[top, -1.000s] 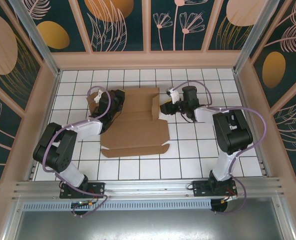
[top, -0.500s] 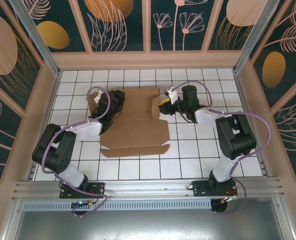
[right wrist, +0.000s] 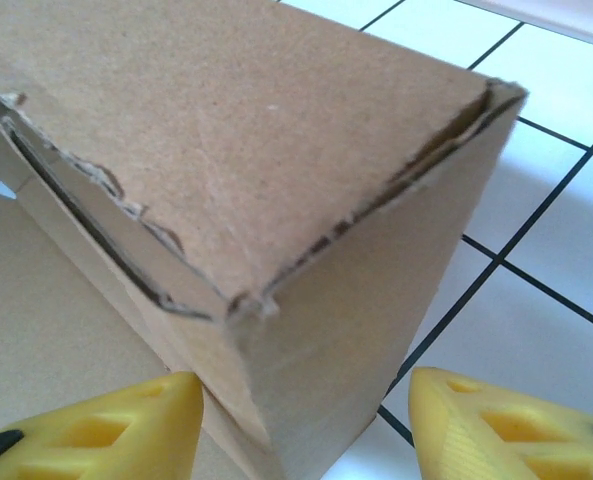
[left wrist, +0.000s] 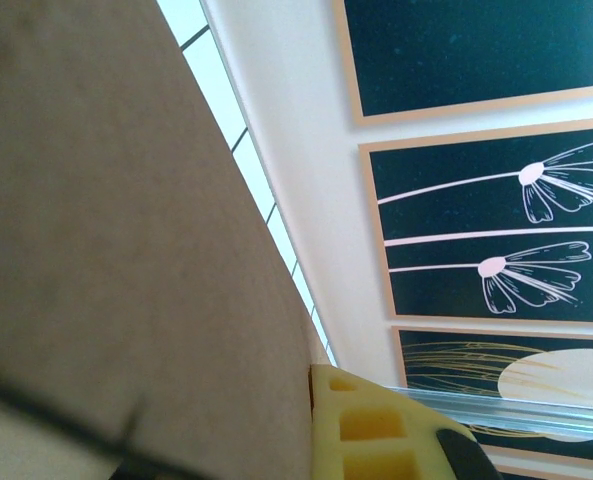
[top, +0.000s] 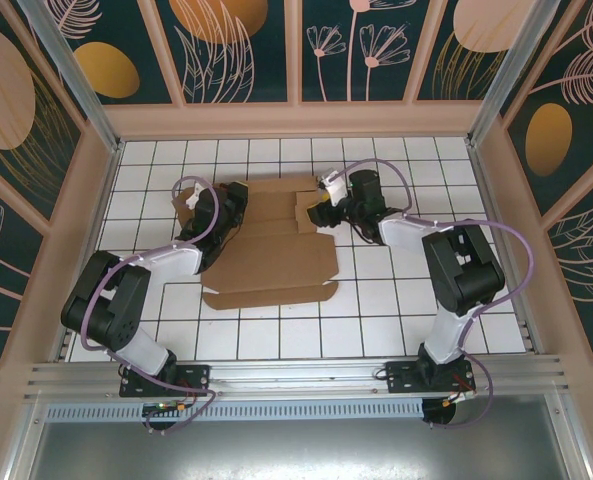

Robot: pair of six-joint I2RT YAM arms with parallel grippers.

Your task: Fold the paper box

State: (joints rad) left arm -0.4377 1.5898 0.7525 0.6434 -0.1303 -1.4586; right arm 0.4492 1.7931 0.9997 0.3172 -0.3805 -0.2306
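Jaws stand apart on my right gripper (right wrist: 301,405), straddling a raised corner of the paper box (top: 271,262); left gripper (top: 230,201) is closed against cardboard. I should push inward slowly, squarely.

Paper box (top: 266,265) — brown cardboard, half-folded, far-right corner flaps raised
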